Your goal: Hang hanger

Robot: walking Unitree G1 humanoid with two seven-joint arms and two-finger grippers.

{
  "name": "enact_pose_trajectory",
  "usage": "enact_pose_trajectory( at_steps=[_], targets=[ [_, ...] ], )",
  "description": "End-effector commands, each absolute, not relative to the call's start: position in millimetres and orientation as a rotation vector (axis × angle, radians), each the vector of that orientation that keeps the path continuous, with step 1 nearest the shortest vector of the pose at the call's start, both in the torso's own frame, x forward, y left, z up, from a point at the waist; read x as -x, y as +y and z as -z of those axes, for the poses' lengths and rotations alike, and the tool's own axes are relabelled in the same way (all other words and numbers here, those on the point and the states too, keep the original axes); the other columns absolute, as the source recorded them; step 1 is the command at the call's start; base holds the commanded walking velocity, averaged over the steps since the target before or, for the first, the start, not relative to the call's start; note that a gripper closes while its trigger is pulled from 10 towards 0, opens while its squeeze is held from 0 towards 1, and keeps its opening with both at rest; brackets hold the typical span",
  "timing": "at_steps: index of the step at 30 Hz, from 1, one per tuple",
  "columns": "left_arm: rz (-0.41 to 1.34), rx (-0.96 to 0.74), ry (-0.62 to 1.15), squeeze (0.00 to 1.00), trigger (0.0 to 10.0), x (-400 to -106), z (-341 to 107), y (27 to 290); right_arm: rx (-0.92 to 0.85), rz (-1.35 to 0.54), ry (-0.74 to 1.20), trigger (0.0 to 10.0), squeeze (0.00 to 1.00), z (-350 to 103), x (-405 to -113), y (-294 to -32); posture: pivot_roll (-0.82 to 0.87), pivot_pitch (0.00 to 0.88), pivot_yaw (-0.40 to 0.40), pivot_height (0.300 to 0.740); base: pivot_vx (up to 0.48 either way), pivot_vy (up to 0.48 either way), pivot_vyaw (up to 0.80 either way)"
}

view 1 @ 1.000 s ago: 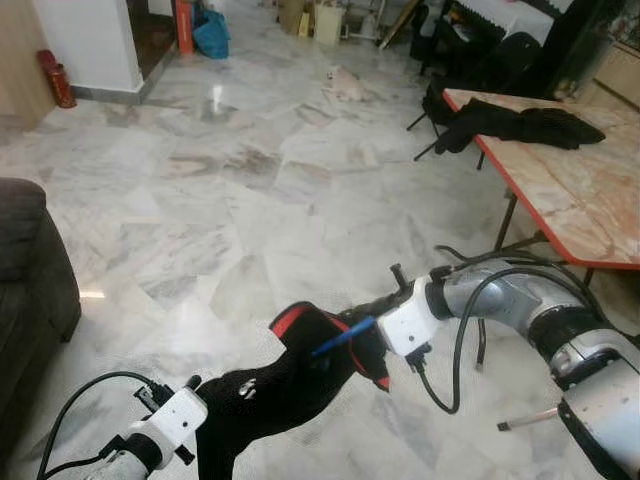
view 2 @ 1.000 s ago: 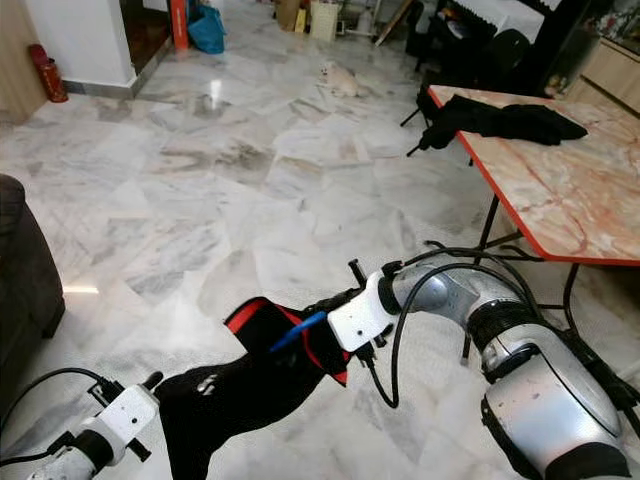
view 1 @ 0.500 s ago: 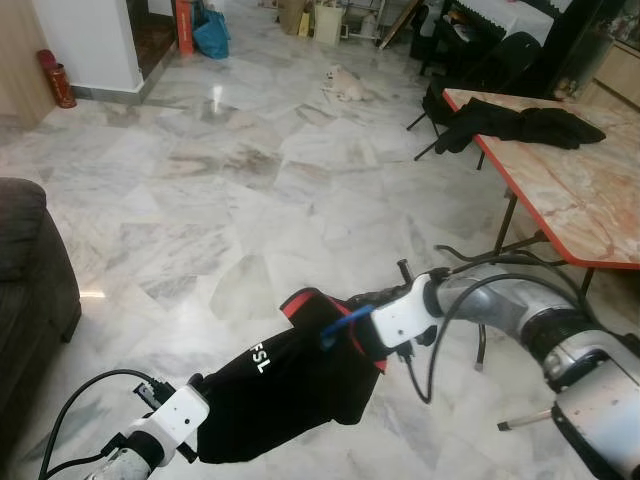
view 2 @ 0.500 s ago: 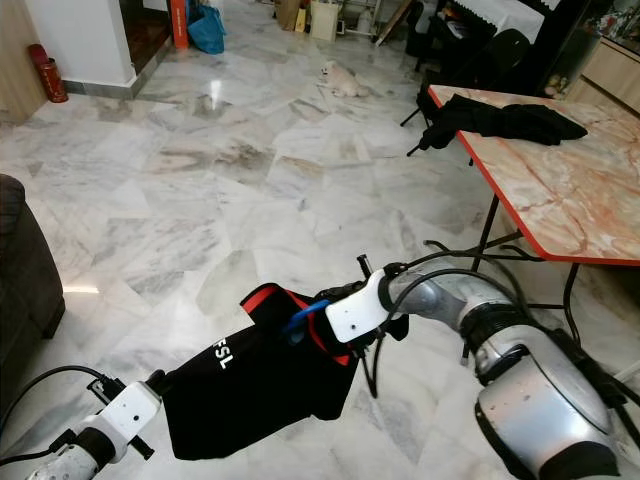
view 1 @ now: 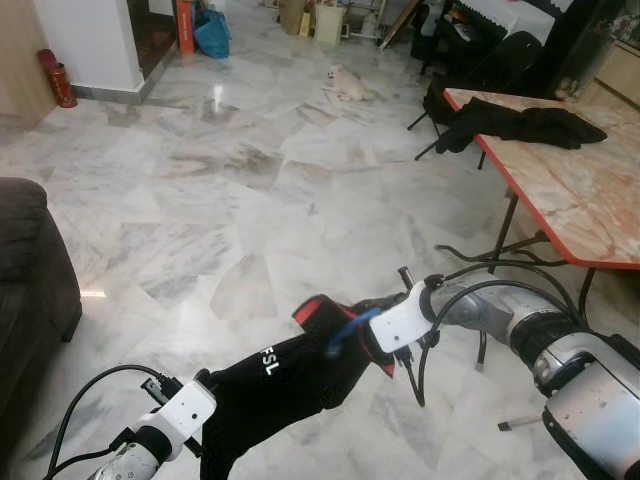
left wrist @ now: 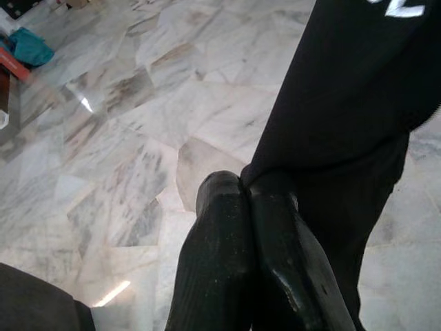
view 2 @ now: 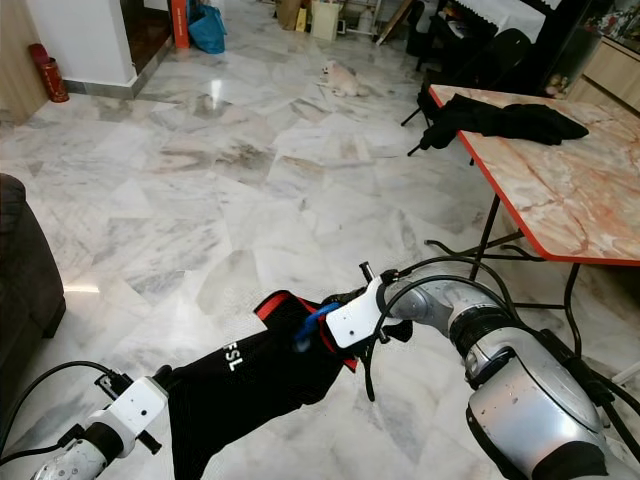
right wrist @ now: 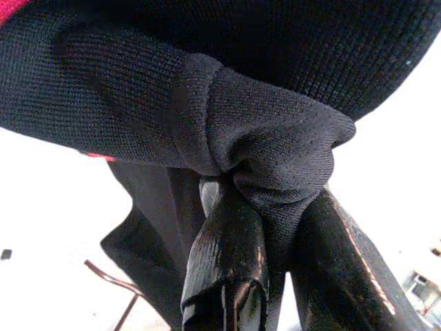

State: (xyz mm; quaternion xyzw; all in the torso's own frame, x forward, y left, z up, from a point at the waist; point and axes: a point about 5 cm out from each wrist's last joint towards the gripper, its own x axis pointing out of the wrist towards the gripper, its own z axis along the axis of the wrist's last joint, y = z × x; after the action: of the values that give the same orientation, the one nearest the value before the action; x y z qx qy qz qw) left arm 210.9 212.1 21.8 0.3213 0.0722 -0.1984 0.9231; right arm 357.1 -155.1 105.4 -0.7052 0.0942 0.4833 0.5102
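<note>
A: Blue hanger [view 1: 352, 325] tucked inside black shirt [view 1: 290, 375], slung low over marble floor [view 1: 250, 180] between both arms.

B: Right gripper [right wrist: 275, 234] clenched on bunched collar fabric; left gripper [left wrist: 242, 189] pinched tight on hem.

A: Still the carrying step, by the look of it. No rail in sight.

B: Next: find a rail, then lift hook clear. Counter [view 1: 580, 200] with dark clothes [view 1: 510, 122] well off to right.
</note>
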Motion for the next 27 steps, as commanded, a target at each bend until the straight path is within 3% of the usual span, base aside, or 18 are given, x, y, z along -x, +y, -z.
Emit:
enact_pose_trajectory(
  at_steps=[1,8,13,18,23,27],
  targets=[
    [0.392,-0.685,0.148,0.00,0.0,-213,-24,214,1.778,-1.177,0.304,10.0,0.00,-103,-355,-175,0.01,0.030,-0.158,0.740,0.000,0.000,0.00],
    [0.394,-0.683,0.145,0.00,0.0,-214,-24,212,1.859,-1.146,0.332,10.0,0.00,-98,-355,-180,0.01,0.030,-0.159,0.740,0.000,0.000,0.00],
    [0.397,-0.682,0.145,0.00,0.0,-215,-24,211,1.943,-1.015,0.363,10.0,0.00,-96,-361,-186,0.01,0.030,-0.159,0.740,0.000,0.000,0.00],
    [0.399,-0.679,0.146,0.00,0.0,-215,-24,211,1.883,-0.940,0.387,10.0,0.00,-95,-363,-185,0.02,0.032,-0.160,0.740,0.000,0.000,0.00],
    [0.402,-0.674,0.145,0.00,0.0,-215,-23,208,1.618,-0.852,0.377,10.0,0.00,-94,-365,-170,0.02,0.031,-0.159,0.740,0.000,0.000,0.00],
    [0.416,-0.667,0.139,0.00,0.0,-217,-22,203,1.630,-0.841,0.402,10.0,0.00,-91,-365,-169,0.01,0.030,-0.159,0.740,0.000,0.000,0.00]
  ],
)
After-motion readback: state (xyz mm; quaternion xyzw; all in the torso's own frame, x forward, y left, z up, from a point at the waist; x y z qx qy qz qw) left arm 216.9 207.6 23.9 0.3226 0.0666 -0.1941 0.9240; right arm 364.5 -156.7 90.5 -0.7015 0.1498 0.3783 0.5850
